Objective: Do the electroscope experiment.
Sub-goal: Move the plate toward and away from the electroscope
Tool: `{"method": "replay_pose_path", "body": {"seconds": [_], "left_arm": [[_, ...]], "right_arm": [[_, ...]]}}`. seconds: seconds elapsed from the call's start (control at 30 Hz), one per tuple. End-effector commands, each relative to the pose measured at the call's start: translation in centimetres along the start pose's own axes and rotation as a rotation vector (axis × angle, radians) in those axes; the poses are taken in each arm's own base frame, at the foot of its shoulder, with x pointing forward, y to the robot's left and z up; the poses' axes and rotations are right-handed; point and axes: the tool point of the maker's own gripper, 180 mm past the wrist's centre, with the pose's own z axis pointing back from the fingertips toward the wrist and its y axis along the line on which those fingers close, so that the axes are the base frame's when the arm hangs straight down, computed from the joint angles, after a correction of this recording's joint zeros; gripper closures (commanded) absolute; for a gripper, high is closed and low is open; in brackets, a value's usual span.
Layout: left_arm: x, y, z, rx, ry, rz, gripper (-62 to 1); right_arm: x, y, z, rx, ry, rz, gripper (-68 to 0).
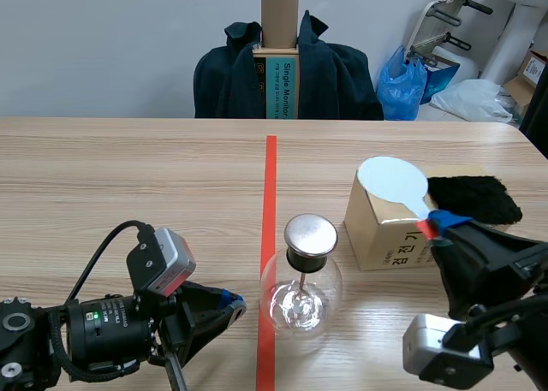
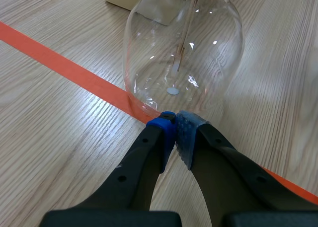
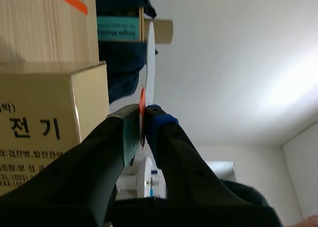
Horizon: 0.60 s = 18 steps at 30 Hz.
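A glass flask electroscope (image 1: 300,290) with a round metal cap (image 1: 310,234) stands on the red tape line near the table's front. My left gripper (image 1: 233,305) is held shut above the table, its tips a little left of the flask. My right gripper (image 1: 438,226) is shut on the red handle of a white round paddle (image 1: 394,183), held up over the cardboard box (image 1: 385,228). In the right wrist view the paddle (image 3: 150,53) shows edge-on, rising from between the fingers (image 3: 143,122).
A black fur cloth (image 1: 475,198) lies on the box's far right side. A chair draped with a dark jacket (image 1: 287,70) stands behind the table. Bags and boxes sit at the back right.
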Motion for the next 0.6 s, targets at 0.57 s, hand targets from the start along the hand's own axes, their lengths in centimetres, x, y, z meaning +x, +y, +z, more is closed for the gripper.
{"method": "replay_pose_path", "body": {"seconds": [0.57], "left_arm": [[1.1, 0.0, -0.2, -0.001, -0.038, 0.002, -1.9]], "right_arm": [[6.0, -0.9, 1.0, -0.033, -0.376, 0.045, -0.7]]}}
